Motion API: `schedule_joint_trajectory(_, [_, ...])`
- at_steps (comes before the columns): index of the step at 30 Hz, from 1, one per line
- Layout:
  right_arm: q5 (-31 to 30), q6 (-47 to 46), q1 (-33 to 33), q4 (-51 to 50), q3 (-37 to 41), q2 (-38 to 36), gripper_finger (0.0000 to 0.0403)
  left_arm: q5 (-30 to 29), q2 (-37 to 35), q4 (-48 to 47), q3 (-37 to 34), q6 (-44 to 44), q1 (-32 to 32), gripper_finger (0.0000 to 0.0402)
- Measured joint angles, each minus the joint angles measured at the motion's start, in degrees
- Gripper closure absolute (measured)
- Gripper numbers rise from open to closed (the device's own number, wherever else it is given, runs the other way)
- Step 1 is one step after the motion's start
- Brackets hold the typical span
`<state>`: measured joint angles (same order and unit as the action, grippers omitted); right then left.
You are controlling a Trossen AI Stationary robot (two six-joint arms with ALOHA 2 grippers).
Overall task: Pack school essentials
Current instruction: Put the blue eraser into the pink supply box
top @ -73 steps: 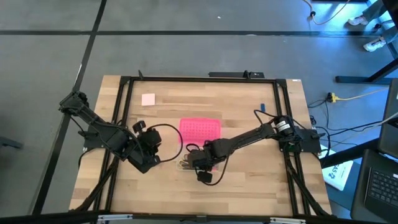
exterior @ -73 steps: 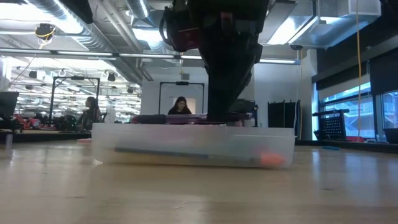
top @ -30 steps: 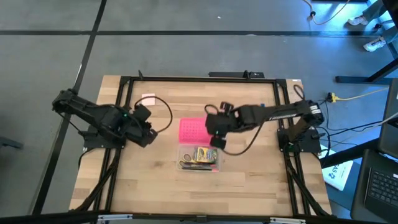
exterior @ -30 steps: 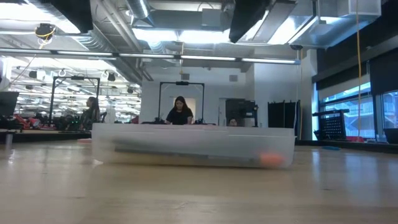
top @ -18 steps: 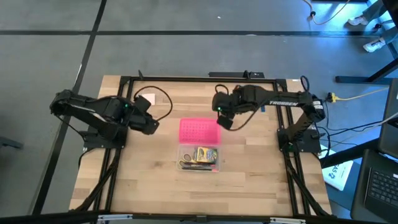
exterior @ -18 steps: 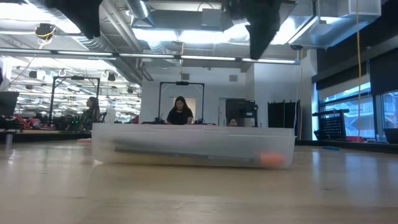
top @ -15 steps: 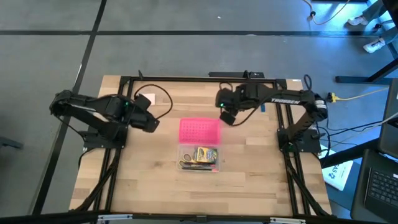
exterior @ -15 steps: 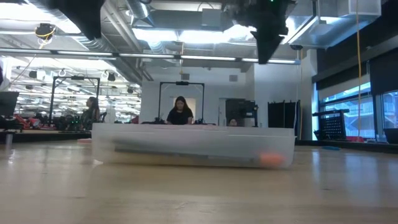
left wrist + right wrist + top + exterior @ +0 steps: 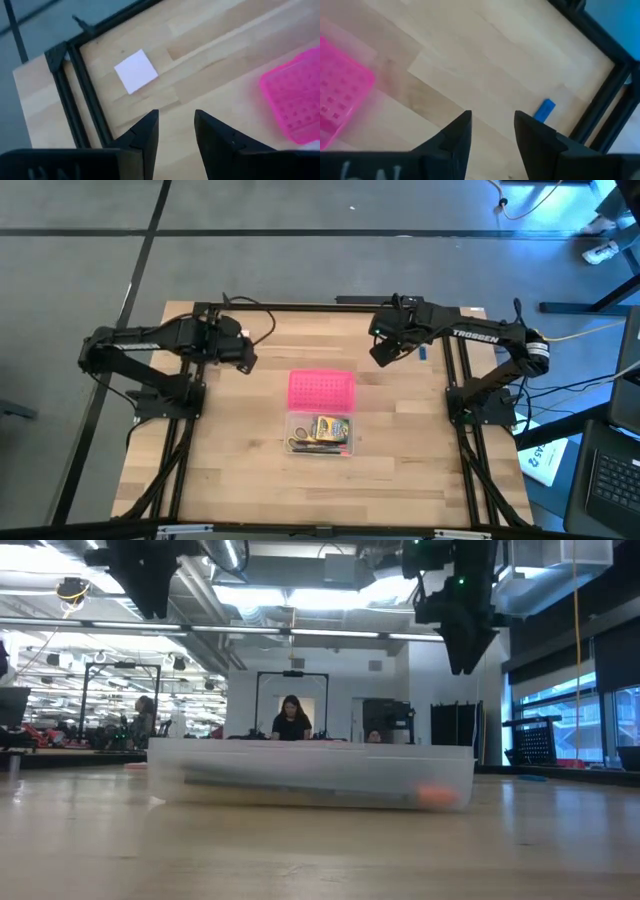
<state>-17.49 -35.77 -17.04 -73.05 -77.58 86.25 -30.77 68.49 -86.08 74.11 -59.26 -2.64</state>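
The clear case (image 9: 320, 433) stands on the table near its middle. It holds the yellow-green crayon box (image 9: 330, 427), the yellow-handled scissors (image 9: 298, 444) and thin pencils. Its pink lid (image 9: 322, 390) lies flat just beyond it. My left gripper (image 9: 176, 117) is open and hovers above the table a little short of the pale pink square pad (image 9: 136, 71), which lies flat near the far left corner. My right gripper (image 9: 492, 117) is open and hovers short of the tiny blue piece (image 9: 545, 110), which lies by the far right frame. In the high view the left gripper (image 9: 246, 358) and right gripper (image 9: 381, 355) stand on either side of the lid.
A black frame (image 9: 205, 315) runs around the table's sides and far edge, close to the pad and the blue piece (image 9: 423, 352). Bare wood lies between lid and frame on both sides. In the low view the case (image 9: 310, 780) stands alone, and people sit in the room behind.
Both grippers have risen and swung away from the case. The right one went from over the open case toward the far right, near the blue piece. The left one went toward the far edge, near the pad. The case and the lid have stayed put.
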Motion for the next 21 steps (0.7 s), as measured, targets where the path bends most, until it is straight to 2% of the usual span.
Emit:
schedule_joint_trajectory(5, [-1.4,3.9,-1.8,0.2,0.1,0.1,0.0253,4.4,0.0,0.6,0.0,4.4,-6.1,0.0282])
schedule_joint_trajectory(8, [-3.4,4.5,-2.7,0.4,0.1,0.1,0.0253,4.7,0.1,2.6,0.0,6.7,-8.8,0.0282])
schedule_joint_trajectory(12, [-3.5,4.5,-4.1,-0.9,0.1,0.1,0.0253,4.7,0.1,4.2,0.0,7.7,-11.2,0.0282])
schedule_joint_trajectory(15, [-3.4,4.5,-5.0,-1.6,0.1,0.1,0.0253,5.2,0.1,8.1,-1.1,11.8,-12.6,0.0282])
schedule_joint_trajectory(21, [-2.7,4.8,-7.1,-1.9,0.2,0.1,0.0253,14.1,0.1,19.0,-4.5,23.0,-15.9,0.0282])
